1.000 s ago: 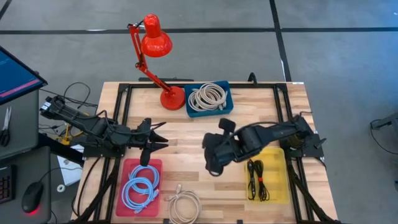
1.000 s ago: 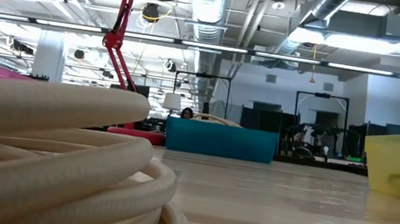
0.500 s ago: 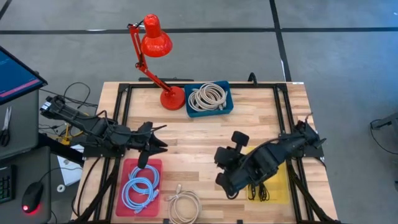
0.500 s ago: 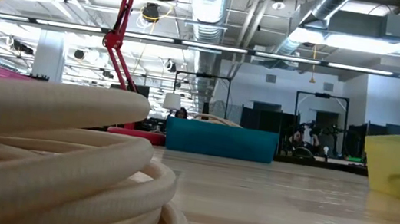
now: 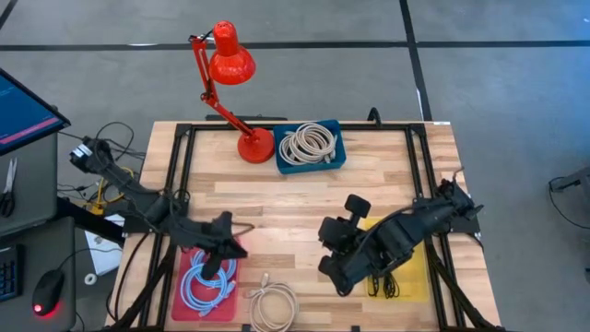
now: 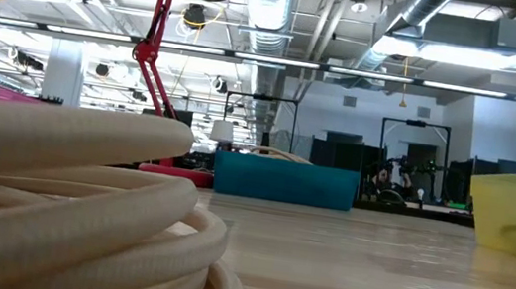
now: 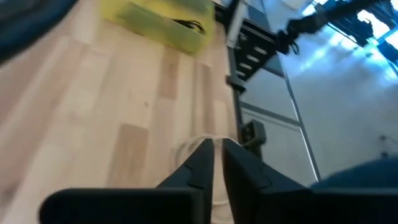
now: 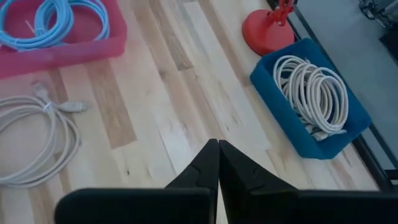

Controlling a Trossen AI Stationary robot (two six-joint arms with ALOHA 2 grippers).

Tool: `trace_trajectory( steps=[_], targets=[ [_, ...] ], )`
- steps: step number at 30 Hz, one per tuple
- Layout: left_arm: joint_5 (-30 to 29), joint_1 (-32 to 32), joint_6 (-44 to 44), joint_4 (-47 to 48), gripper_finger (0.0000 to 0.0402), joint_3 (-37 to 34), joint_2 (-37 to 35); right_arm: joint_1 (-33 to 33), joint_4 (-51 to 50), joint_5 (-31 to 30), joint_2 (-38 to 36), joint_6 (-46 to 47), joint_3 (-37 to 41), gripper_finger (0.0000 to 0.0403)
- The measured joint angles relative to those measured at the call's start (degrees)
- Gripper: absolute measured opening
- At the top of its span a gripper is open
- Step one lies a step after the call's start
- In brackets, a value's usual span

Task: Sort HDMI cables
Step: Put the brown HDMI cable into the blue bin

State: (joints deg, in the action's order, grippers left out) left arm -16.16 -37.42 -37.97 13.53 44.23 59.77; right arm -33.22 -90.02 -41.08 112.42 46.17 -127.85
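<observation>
Beige-white coiled HDMI cable lies loose on my wooden table's front edge, beside the red tray. My left gripper hovers over that tray, fingers nearly together; my right gripper, pinched together, holds nothing.

A light butcher-block table on a black metal frame stands on a grey floor crossed by dark lines. A red desk lamp sits at the table's far edge. Beyond, silver ceiling ducts and strip lights run over an open workshop.
</observation>
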Motion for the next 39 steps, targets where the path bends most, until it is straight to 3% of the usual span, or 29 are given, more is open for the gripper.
trace_trajectory(
  steps=[7, 15, 22, 28, 31, 39],
  targets=[
    [4.56, -1.22, 6.00, -8.78, 0.0009, 0.00, 7.24, 2.14, 0.00, 0.52, 0.02, -1.69, 0.00, 0.0000],
    [4.65, -0.78, 12.14, -9.17, 0.0074, 0.00, 13.52, 3.74, 0.00, 0.97, 0.04, -3.26, 0.00, 0.0000],
    [4.67, -0.78, 12.46, -10.52, 0.0138, 0.00, 19.01, 3.77, 0.00, 1.20, 0.04, -5.63, 0.02, 0.0000],
    [7.02, -0.76, 12.16, -21.29, 0.0186, 0.00, 25.03, 4.16, 0.00, 1.22, 0.04, -5.85, 0.02, 0.0000],
    [8.46, -0.78, 12.05, -26.12, 0.0200, 0.01, 27.70, 4.58, 0.00, 1.24, 0.06, -6.25, 0.02, 0.0000],
    [13.10, 0.70, 4.20, -20.99, 0.0205, 5.63, 31.30, 5.02, 0.00, 1.25, 0.06, -6.27, 0.02, 0.0000]
  ],
)
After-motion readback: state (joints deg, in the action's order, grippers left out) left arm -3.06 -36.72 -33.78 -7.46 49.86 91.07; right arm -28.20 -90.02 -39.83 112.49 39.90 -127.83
